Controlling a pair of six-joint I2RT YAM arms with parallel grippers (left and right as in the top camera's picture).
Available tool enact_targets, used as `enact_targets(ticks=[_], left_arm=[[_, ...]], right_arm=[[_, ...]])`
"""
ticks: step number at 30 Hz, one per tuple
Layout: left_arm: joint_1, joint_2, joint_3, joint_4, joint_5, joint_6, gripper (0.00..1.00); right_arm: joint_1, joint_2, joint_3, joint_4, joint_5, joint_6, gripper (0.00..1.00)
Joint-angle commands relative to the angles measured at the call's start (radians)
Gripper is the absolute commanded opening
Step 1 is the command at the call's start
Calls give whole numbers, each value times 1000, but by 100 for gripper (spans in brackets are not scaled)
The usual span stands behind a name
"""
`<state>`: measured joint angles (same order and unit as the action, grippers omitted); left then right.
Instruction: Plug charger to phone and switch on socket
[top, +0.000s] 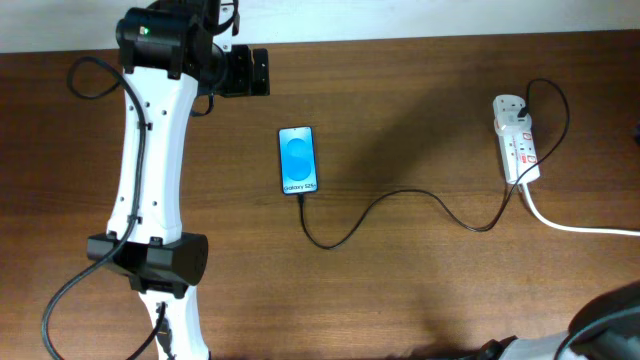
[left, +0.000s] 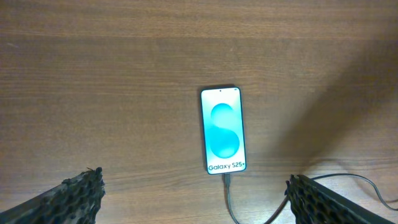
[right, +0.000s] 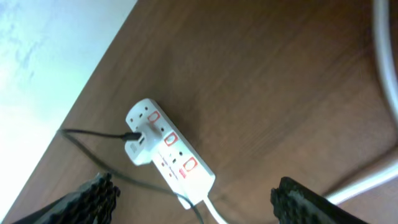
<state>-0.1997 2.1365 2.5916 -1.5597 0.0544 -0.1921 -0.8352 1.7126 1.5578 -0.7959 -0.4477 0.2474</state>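
The phone (top: 297, 160) lies flat mid-table with its blue screen lit; it also shows in the left wrist view (left: 222, 130). The charger's thin black cable (top: 400, 196) curves from the phone's near edge to the socket (top: 517, 140). Its small plug (left: 227, 181) sits against the phone's bottom edge and looks inserted. My left gripper (left: 194, 186) is open and empty, above and short of the phone. My right gripper (right: 196, 193) is open and empty, hovering to the right of the socket (right: 168, 152), whose white adapter (right: 138, 147) holds the cable end.
The thick white cord (top: 580, 226) runs from the socket to the right table edge and shows in the right wrist view (right: 373, 180). The left arm (top: 150, 170) stands over the table's left side. The table's far edge (top: 400, 40) is close behind the socket.
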Motion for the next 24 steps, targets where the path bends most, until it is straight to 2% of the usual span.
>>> enact_targets(ticks=[1,9,19,24], left_arm=[[6,4,-1,2,-10,-5,99],[6,4,-1,2,-10,-5,99],[6,4,-1,2,-10,-5,99],[6,4,-1,2,-10,-5,99]], right_arm=[[19,95,12,68,-79,-5,84],[132,275,13,210,-20,-1,84],[260,389,13,237,130,-8,84],[266,424,11,223,154,-10,84]])
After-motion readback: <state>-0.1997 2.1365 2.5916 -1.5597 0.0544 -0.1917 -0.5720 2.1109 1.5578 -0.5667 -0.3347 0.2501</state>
